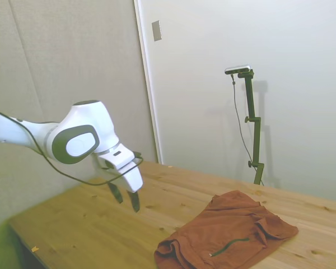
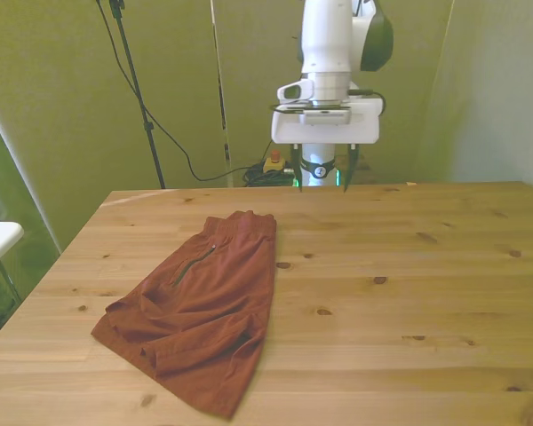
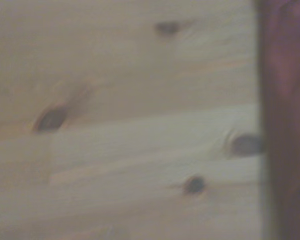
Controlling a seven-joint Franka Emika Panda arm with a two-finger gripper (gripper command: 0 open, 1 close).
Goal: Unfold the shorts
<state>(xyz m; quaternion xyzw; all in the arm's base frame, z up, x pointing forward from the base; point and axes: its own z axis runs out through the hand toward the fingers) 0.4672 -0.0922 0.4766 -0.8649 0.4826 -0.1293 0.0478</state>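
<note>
Shorts (image 2: 195,324) lay folded and rumpled on the front view's left half of the wooden worktop (image 2: 409,275), the waistband at the far end and the leg hems nearest the camera. Nothing of the unfolding looked done; the whole spreading remained. Their rust-brown cloth was soft and creased, with a thin dark zip pocket on it. Further right, the gripper (image 2: 323,170) hung above the worktop's far edge, well apart from the garment, its dark tapered fingers (image 1: 134,200) spread and holding nothing.
</note>
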